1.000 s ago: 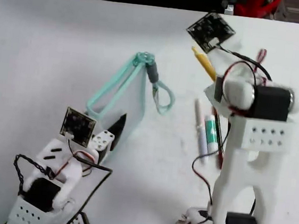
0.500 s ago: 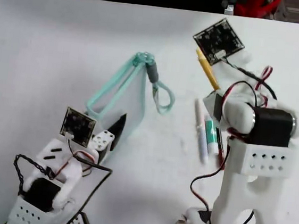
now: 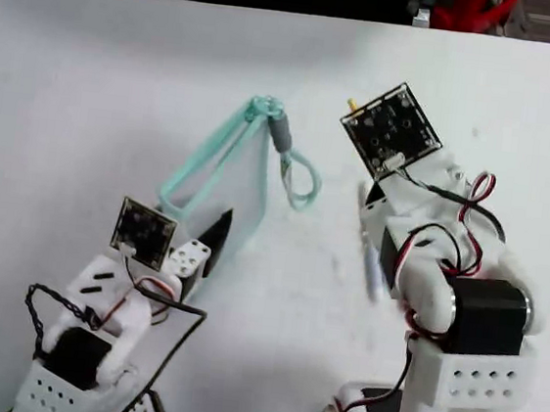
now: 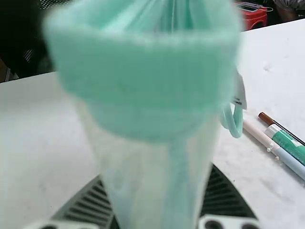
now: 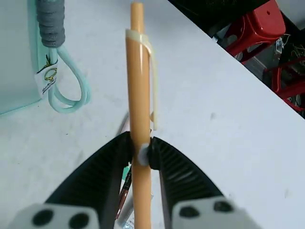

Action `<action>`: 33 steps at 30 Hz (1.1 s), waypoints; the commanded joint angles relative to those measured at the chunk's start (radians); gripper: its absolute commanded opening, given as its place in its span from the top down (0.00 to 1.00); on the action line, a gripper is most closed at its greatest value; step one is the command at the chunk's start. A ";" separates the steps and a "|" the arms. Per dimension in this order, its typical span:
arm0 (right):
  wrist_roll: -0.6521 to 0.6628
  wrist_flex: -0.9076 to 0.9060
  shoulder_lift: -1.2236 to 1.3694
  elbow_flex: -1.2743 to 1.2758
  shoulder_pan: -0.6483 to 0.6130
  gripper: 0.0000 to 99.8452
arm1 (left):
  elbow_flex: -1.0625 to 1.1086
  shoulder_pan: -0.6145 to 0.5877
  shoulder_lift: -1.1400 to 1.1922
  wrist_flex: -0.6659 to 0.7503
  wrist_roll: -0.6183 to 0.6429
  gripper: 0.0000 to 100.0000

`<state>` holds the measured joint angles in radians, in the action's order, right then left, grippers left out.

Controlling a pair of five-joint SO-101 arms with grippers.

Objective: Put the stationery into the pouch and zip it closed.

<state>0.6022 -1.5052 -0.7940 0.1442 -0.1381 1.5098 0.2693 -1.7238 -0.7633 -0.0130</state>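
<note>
The clear pouch [image 3: 234, 177] with mint-green trim lies slanted on the white table, its loop strap [image 3: 300, 181] at the far end. My left gripper [image 3: 211, 237] is shut on the pouch's near end, and the mint edge [image 4: 143, 81] rises between the jaws in the left wrist view. My right gripper [image 5: 141, 155] is shut on a yellow pen [image 5: 138, 81] with a pale clip, held above the table. Its tip [image 3: 350, 104] pokes out past the right wrist camera board. Other pens [image 4: 281, 143] lie on the table right of the pouch, partly hidden by the right arm.
A white pen [image 3: 367, 250] shows beside the right arm. The pouch's grey zip pull [image 5: 50, 21] and loop [image 5: 66, 98] lie just left of the held pen. Red stools [image 5: 257, 24] stand beyond the table's far edge. Bare table spreads at far left.
The right arm has drawn back toward its base with the yellow pen, lifting it off the table. The left arm and the pouch have stayed still.
</note>
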 commanded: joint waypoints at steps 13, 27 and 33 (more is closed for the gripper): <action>-0.080 0.019 -0.013 -0.005 -0.013 0.98 | -0.003 -0.010 0.004 0.012 0.002 0.83; -0.371 0.091 0.091 -0.373 -0.351 0.98 | -0.003 -0.008 0.004 0.012 0.003 0.83; -0.512 0.288 0.194 -0.446 -0.585 0.98 | -0.003 -0.005 0.004 0.012 0.003 0.83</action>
<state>0.1680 -1.3472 -0.6452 -0.2424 -0.6107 1.5098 0.2693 -1.7238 -0.7633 -0.0130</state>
